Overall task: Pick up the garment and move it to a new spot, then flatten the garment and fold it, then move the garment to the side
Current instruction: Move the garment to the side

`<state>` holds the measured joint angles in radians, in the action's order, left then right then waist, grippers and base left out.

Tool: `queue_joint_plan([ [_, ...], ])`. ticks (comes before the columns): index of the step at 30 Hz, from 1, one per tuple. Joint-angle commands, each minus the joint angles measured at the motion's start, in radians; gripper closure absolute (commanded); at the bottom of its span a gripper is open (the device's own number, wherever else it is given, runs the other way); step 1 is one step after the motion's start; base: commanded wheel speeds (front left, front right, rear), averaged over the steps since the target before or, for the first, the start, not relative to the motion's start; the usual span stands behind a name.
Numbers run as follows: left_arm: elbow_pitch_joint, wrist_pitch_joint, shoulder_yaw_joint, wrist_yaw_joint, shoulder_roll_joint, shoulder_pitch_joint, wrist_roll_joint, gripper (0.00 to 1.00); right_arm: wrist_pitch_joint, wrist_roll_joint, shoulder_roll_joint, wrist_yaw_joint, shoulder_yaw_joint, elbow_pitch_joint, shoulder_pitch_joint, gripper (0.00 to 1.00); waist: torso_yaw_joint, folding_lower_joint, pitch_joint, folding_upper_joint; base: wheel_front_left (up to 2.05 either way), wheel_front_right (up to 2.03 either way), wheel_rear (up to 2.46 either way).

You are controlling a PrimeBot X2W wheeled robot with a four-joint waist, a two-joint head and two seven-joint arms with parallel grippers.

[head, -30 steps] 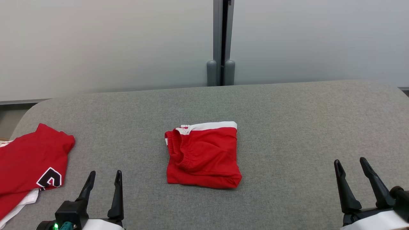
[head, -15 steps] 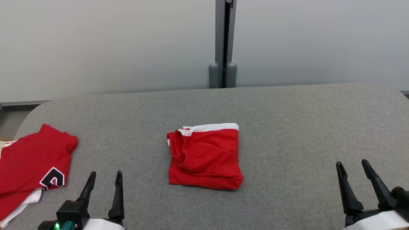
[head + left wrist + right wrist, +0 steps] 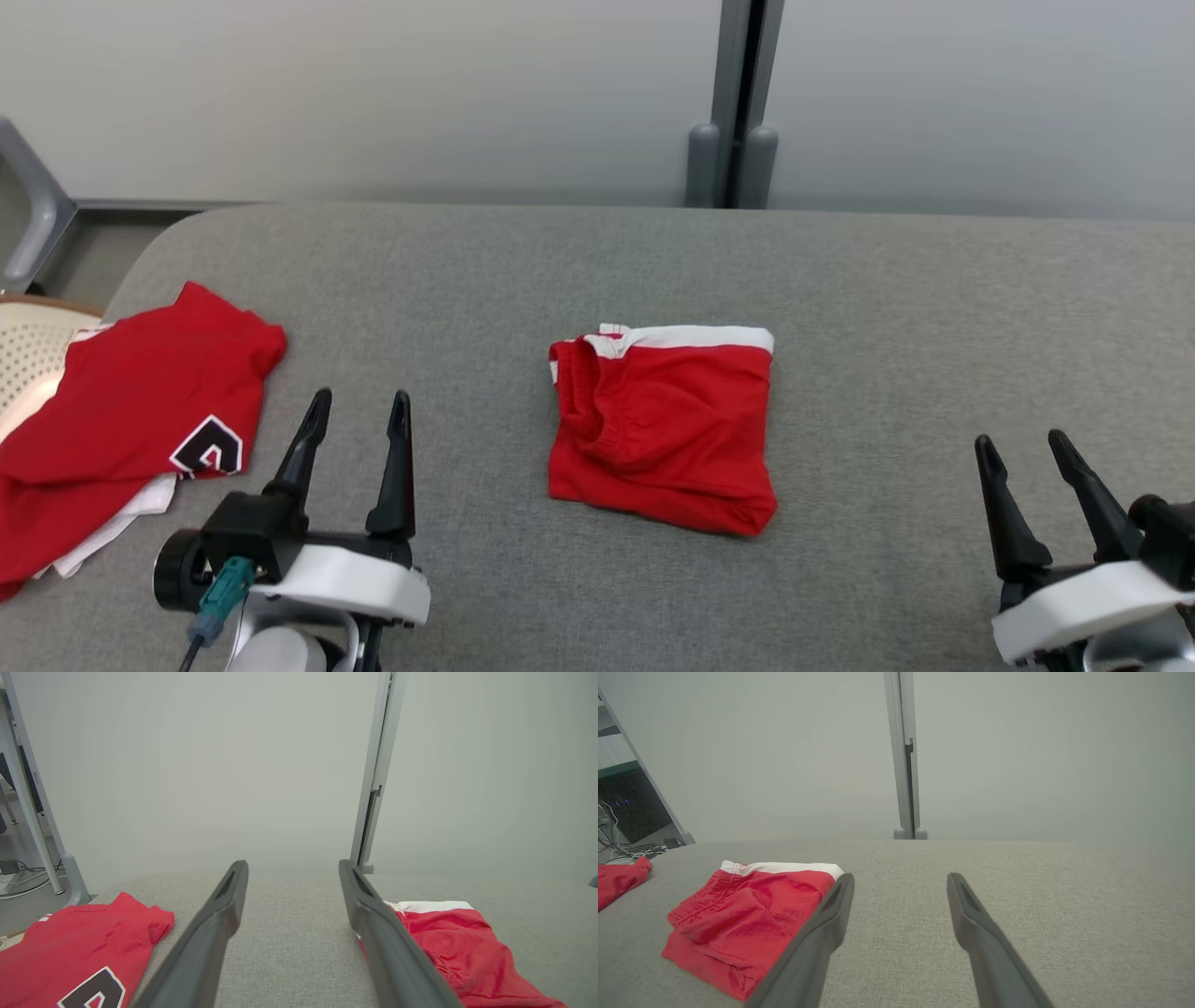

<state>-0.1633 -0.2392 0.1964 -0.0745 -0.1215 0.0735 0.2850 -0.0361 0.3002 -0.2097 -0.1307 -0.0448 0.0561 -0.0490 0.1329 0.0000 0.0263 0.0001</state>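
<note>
Head cam swings left; folded red white-banded shorts [image 3: 663, 429] unmoved on grey fabric table [image 3: 887, 299], left gripper [image 3: 362, 397] & right gripper [image 3: 1018, 439] open, empty; side-move pending

Red jersey [image 3: 131, 411], perhaps a basket [image 3: 28, 355] beside

Red garment [image 3: 747, 924], perhaps shorts, left of spread right hand [image 3: 901, 879].

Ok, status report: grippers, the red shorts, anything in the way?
Left gripper open, empty. Right gripper open, empty. Red shorts folded, centre, ungripped. Red jersey pile lies off left, apart.
</note>
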Motion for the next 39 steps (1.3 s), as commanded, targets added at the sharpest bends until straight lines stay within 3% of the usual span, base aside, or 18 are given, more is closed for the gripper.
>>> queue_joint_plan([
  [1,0.005,-0.009,0.003,0.0,0.002,0.039,-0.004,0.0,0.004,0.011,-0.002,0.0,-0.008,0.019,0.043,0.0,0.064,0.0,0.081,-0.0001,0.0,0.0,0.0],
  [10,0.01,-0.026,0.012,0.013,0.05,0.17,-0.006,0.0,-0.011,0.038,0.019,0.0,-0.092,0.217,0.253,0.0,0.19,0.0,0.229,-0.0001,0.0,0.0,0.0],
  [17,0.046,-0.026,0.007,0.021,0.064,0.197,-0.024,0.0,0.06,0.101,0.028,0.0,-0.185,0.362,0.325,0.0,0.22,0.0,0.275,-0.0001,0.0,0.0,0.0],
  [18,0.051,-0.027,0.007,0.022,0.066,0.198,-0.028,0.0,0.074,0.115,0.029,0.0,-0.196,0.379,0.328,0.41,0.217,0.0,0.278,-0.0001,0.0,0.0,0.0],
  [19,0.055,-0.027,0.007,0.022,0.067,0.2,-0.031,0.0,0.086,0.126,0.033,0.0,-0.206,0.391,0.327,0.53,0.214,0.0,0.28,-0.0001,0.0,0.0,0.0],
  [20,0.059,-0.027,0.005,0.022,0.066,0.202,-0.033,0.0,0.095,0.134,0.032,0.0,-0.216,0.4,0.326,1.0,0.21,0.0,0.284,-0.0001,0.0,0.0,0.0],
  [27,0.083,-0.027,-0.001,0.032,0.068,0.211,-0.07,0.0,0.056,0.146,-0.006,0.001,-0.275,0.392,0.363,1.0,0.128,0.0,0.297,-0.0001,0.0,0.0,0.0],
  [39,0.129,-0.025,-0.002,0.063,0.035,0.214,-0.13,0.0,-0.038,0.165,-0.107,0.001,-0.36,0.405,0.394,1.0,-0.217,0.0,0.311,-0.0001,0.0,0.0,0.0],
])
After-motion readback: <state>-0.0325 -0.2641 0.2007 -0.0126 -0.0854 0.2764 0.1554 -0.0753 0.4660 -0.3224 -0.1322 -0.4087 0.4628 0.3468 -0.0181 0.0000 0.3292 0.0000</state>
